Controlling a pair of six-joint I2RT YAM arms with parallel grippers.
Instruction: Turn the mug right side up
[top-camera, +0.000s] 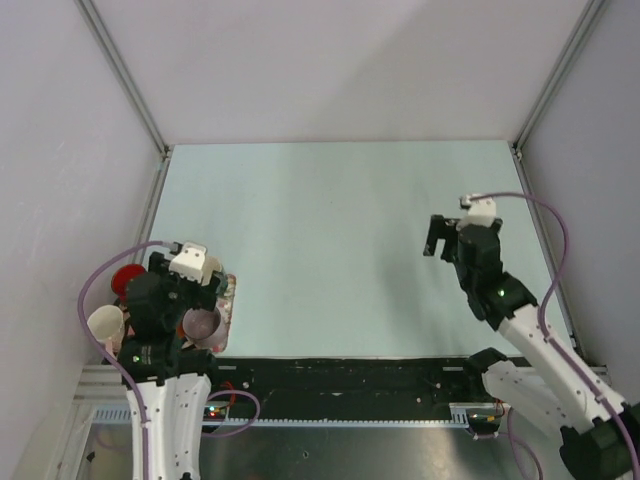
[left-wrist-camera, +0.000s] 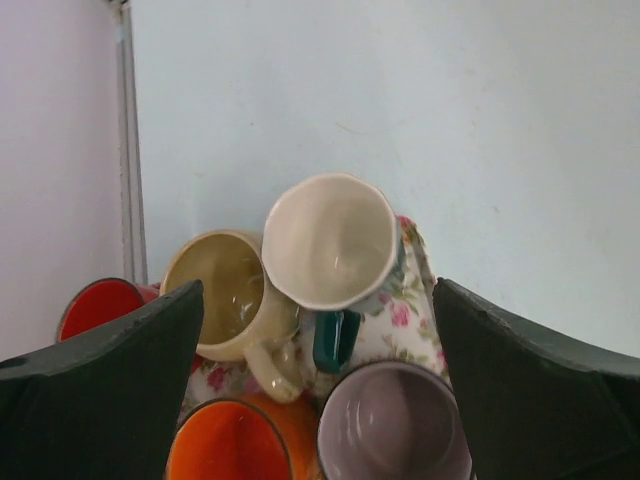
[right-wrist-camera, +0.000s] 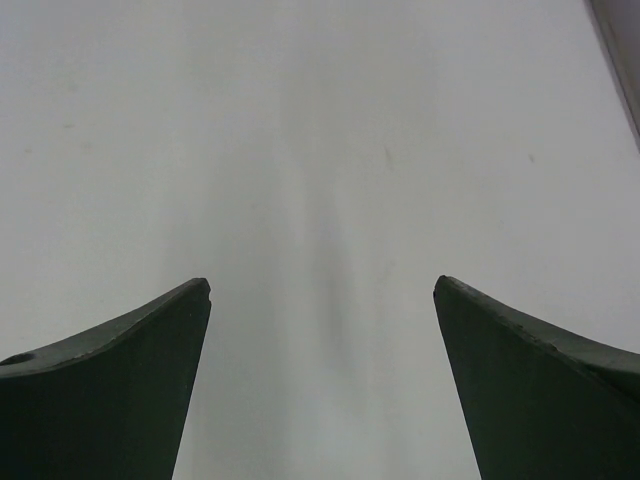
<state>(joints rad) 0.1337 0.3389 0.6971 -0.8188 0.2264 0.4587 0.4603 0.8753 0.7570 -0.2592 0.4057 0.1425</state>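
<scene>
Several mugs stand mouth-up, crowded on a floral tray (left-wrist-camera: 408, 300) at the table's near left. The mug (left-wrist-camera: 330, 240) with a white inside and a teal handle sits upright at the back of the cluster. My left gripper (left-wrist-camera: 318, 285) hovers over the cluster, open, with both fingers clear of every mug. In the top view the left gripper (top-camera: 197, 283) covers most of the tray (top-camera: 229, 300). My right gripper (right-wrist-camera: 322, 282) is open over bare table, seen in the top view as the right gripper (top-camera: 437, 235) at the right.
Around the teal-handled mug stand a cream mug (left-wrist-camera: 225, 290), a red mug (left-wrist-camera: 95, 305), an orange mug (left-wrist-camera: 225, 440) and a lilac mug (left-wrist-camera: 395, 425). A metal frame post (left-wrist-camera: 128, 150) and a wall run close on the left.
</scene>
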